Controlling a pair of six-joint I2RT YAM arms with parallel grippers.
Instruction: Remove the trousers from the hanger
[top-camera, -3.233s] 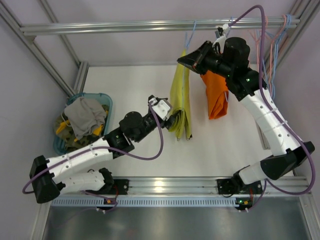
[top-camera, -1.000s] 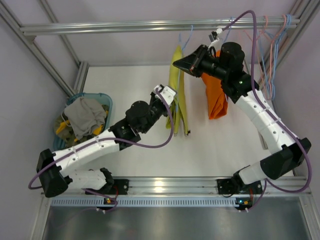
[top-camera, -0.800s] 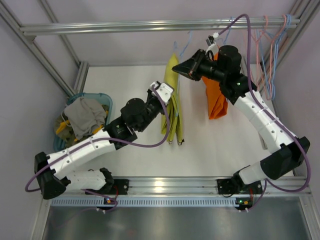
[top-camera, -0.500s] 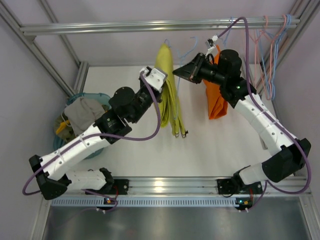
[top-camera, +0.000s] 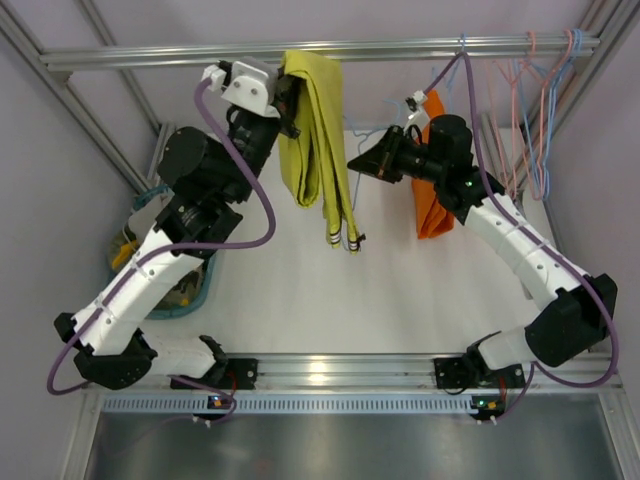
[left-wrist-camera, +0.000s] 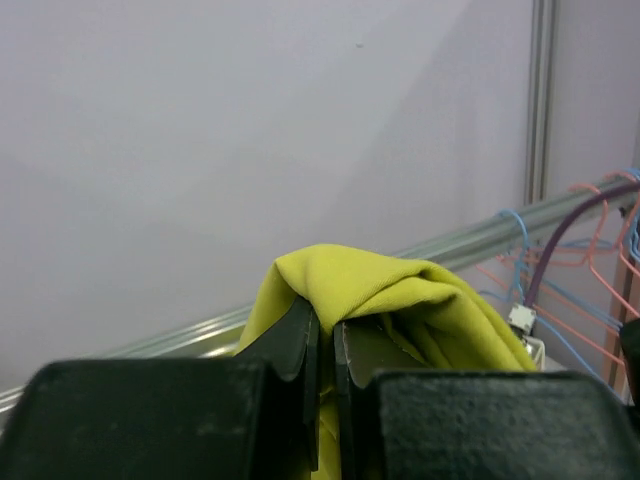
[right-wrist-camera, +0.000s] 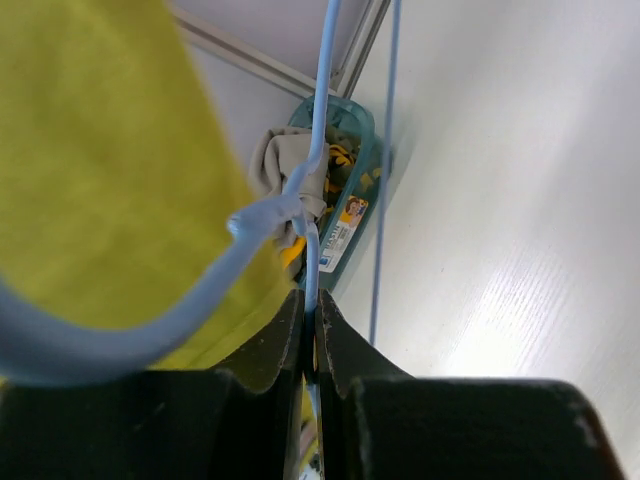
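While the left tool (left-wrist-camera: 322, 320) is clamping its two fingers on a top fold of the mustard yellow trousers (top-camera: 318, 130), it is holding that garment high, close under the top rail (top-camera: 150, 55), with the legs hanging straight down and their ends dangling above the white bench (top-camera: 420, 290). Across the gap, the right tool (right-wrist-camera: 311, 305) is pinching shut on the thin wire of the blue hanger (right-wrist-camera: 322, 120), steadying it away from the cloth. In the overhead view the yellow trousers are sitting apart from the right tool, but the right wrist view is showing yellow cloth close against a blurred loop of the wire, so I cannot tell whether the garment is fully free.

By my reading, the step in hand is drawing the yellow pair off its hanger. The next move is calling for the left arm to carry the cloth clear of the wire, probably toward the teal basket (right-wrist-camera: 360, 118) of clothes at the left, while the right tool is keeping the hanger from following. Behind the right arm, the orange trousers (top-camera: 432, 215) are hanging, not yet dealt with.
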